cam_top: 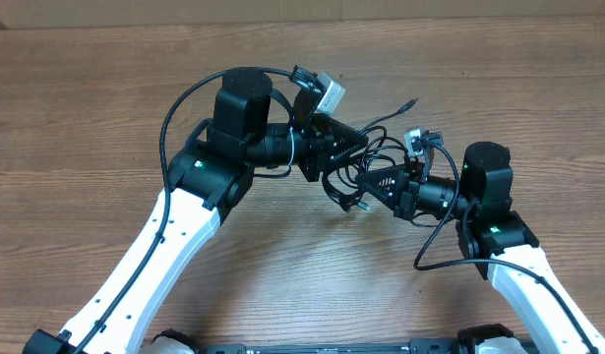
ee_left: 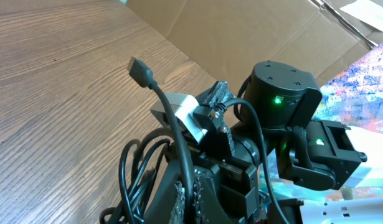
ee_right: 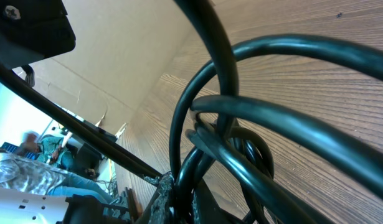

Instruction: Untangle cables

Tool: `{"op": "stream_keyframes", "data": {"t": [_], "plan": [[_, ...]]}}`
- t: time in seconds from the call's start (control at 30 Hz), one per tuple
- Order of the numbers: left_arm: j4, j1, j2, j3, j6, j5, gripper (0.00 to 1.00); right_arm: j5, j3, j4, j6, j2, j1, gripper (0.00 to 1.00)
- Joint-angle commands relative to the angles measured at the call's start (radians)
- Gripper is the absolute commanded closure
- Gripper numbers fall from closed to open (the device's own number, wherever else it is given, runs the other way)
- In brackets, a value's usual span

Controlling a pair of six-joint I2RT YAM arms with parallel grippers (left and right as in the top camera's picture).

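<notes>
The cables (cam_top: 378,155) form a small black knot held above the table between my two grippers. My left gripper (cam_top: 349,149) comes in from the left and is shut on one cable; in the left wrist view that cable (ee_left: 172,130) rises from between the pads (ee_left: 179,198) to a free plug end (ee_left: 140,70). My right gripper (cam_top: 369,185) comes in from the right and is shut on cable strands. In the right wrist view, loops of cable (ee_right: 253,118) fill the frame and several strands run down into the gripper (ee_right: 183,198). A loose plug (cam_top: 410,102) sticks out at the upper right.
The wooden table (cam_top: 86,118) spreads all around the arms. Flat cardboard (ee_left: 253,31) lies along the far edge. The right arm's wrist with its green light (ee_left: 284,99) sits close in front of the left gripper. Both arms' own thick wires arc beside them.
</notes>
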Motion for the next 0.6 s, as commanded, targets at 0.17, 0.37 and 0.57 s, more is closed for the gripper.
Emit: {"op": "stream_keyframes", "data": {"t": [0.17,0.37,0.57], "plan": [[-0.142,-0.005,-0.014,0.016,-0.017,-0.333,0.96,-0.001,0.021,0.006,0.034,-0.004,0.003,0.96],[-0.303,-0.005,-0.011,0.016,-0.017,-0.466,0.95,0.016,0.021,0.048,0.063,-0.031,0.003,0.96],[-0.43,-0.005,-0.009,0.016,-0.017,-0.531,0.85,0.018,0.021,0.141,0.172,-0.041,0.003,0.96]]}}
